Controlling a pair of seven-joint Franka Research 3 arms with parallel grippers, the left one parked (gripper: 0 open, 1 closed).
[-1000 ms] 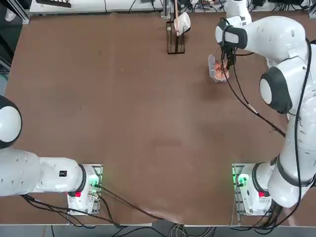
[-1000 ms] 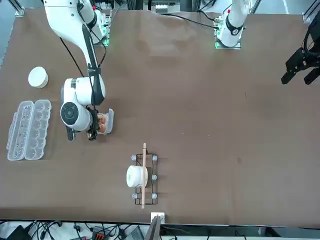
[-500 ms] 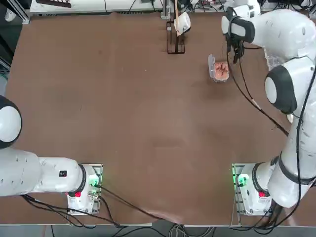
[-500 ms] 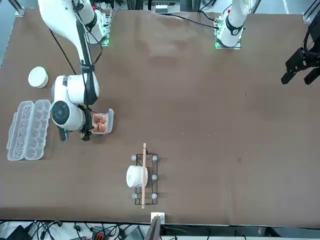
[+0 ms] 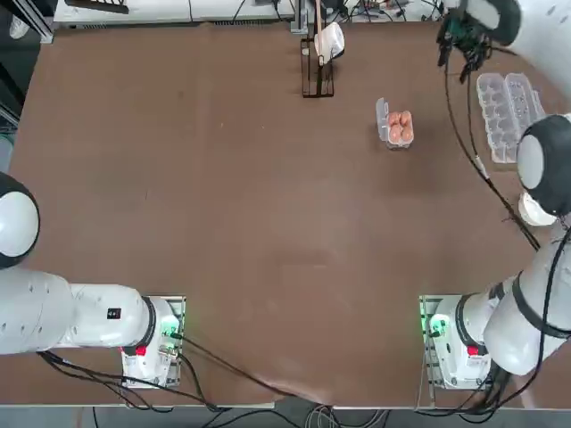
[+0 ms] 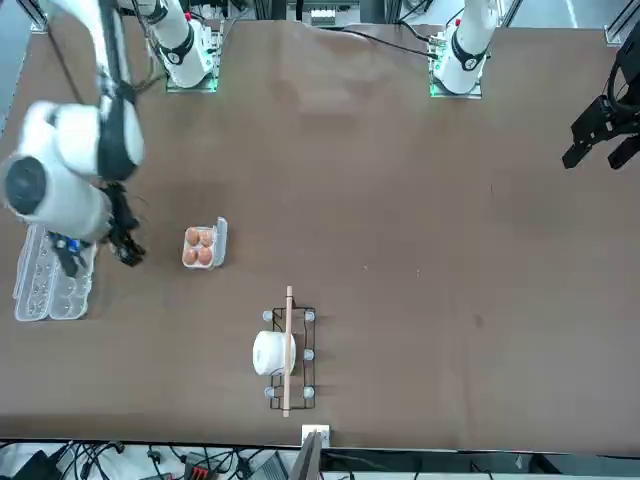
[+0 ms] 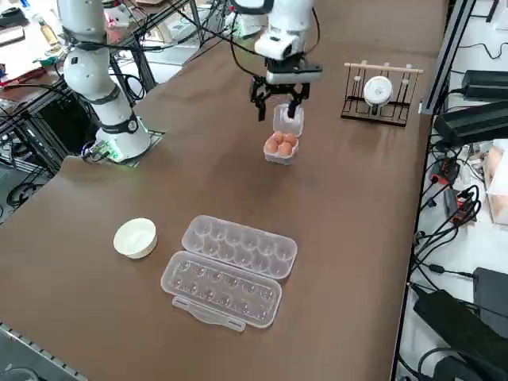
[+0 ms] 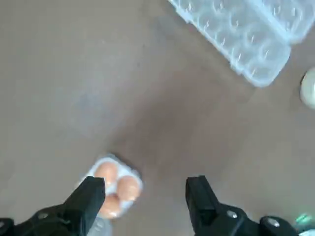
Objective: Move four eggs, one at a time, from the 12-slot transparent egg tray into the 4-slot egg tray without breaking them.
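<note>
— Brown tabletop (image 5: 268,223) fills the top view. What lies on it?

— At the upper middle right stands the 4-slot egg tray (image 5: 393,124) with the eggs (image 5: 399,126) inside, lid open. At the right edge lies the 12-slot transparent egg tray (image 5: 508,113), and I see no egg in its cups. The right gripper (image 5: 460,45) is at the upper right corner, between both trays in the picture and apart from them.

— And the front view?

— The small tray sits at the middle left, eggs visible. The long tray (image 6: 55,262) is at the far left edge, partly behind the gripper (image 6: 95,248). A wire rack (image 6: 288,353) with a white cup (image 6: 270,353) stands at the lower middle.

— The right side view?

— The gripper (image 7: 278,98) hangs at the upper middle, fingers spread and holding nothing, above the small tray (image 7: 282,136). The long tray (image 7: 230,267) lies open in the lower middle, a white round bowl (image 7: 135,237) just left of it.

— The wrist view?

— Both fingers (image 8: 88,196) stand wide apart with table and part of the small tray between them. The small tray with eggs (image 8: 114,188) shows by one finger, the long tray (image 8: 246,34) in the upper right.
</note>
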